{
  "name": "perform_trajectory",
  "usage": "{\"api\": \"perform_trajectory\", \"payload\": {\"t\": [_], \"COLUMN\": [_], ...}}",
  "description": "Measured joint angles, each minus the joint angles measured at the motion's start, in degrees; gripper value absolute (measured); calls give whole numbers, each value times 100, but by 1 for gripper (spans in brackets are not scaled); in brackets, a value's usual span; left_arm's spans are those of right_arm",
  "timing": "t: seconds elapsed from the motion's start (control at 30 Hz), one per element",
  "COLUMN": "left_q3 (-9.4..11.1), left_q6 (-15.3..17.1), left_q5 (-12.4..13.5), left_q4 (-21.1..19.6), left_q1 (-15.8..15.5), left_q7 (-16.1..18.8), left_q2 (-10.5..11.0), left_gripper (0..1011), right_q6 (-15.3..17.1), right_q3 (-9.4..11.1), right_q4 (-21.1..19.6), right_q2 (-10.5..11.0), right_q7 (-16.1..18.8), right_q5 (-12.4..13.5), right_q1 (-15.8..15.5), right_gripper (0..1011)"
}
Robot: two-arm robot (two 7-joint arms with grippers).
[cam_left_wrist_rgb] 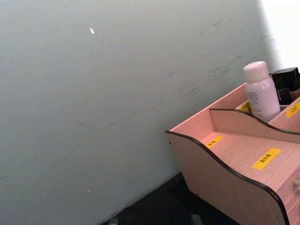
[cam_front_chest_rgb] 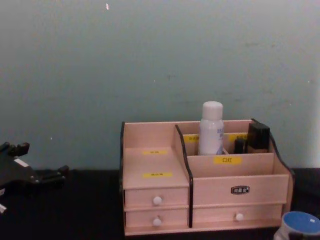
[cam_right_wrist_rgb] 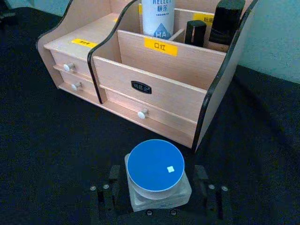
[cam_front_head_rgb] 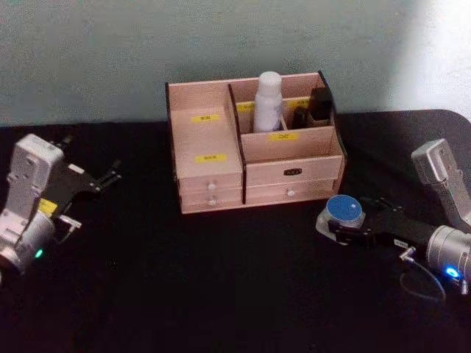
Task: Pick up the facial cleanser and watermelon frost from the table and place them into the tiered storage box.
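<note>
Head high, chest low; both frame box (cam_front_head_rgb: 291, 151)

A table covered in flat black cloth (cam_front_head_rgb: 221, 294) runs across the whole width in front of me. Toward its far edge stands a light pinkish wooden tiered storage box with black edges, yellow labels and white-knobbed drawers (cam_front_head_rgb: 213, 184), upright and square on the cloth. Near its right front corner, a little apart, is a squat clear jar with a round blue lid (cam_front_head_rgb: 344, 211). I cannot tell whether the jar's base touches the cloth.

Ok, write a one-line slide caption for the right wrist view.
Right gripper brackets the blue-lidded jar in front of the tiered storage box, where a white bottle stands upright.
</note>
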Motion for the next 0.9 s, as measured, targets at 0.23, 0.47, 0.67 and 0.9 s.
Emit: {"api": "perform_trajectory", "payload": {"t": [0.23,0.47,0.67,0.9], "left_q3": [0,0,0,0], "left_q6": [0,0,0,0], "left_q5": [0,0,0,0], "left_q4": [0,0,0,0], "left_q1": [0,0,0,0], "left_q7": [0,0,0,0], "left_q2": [0,0,0,0], "left_gripper": [1001,1001,1001,1001], "right_q6": [-5,7,8,9], "right_q3": [20,17,15,15], "right_q4": [-8,4,4,4], "right_q2": [-4,-8,-9,-9], "right_q7": [4,8,8,6], "right_q5": [46,63,62,60], "right_q1": [-12,-1,-2,-4], "right_gripper": [1000,1000,1000,953]}}
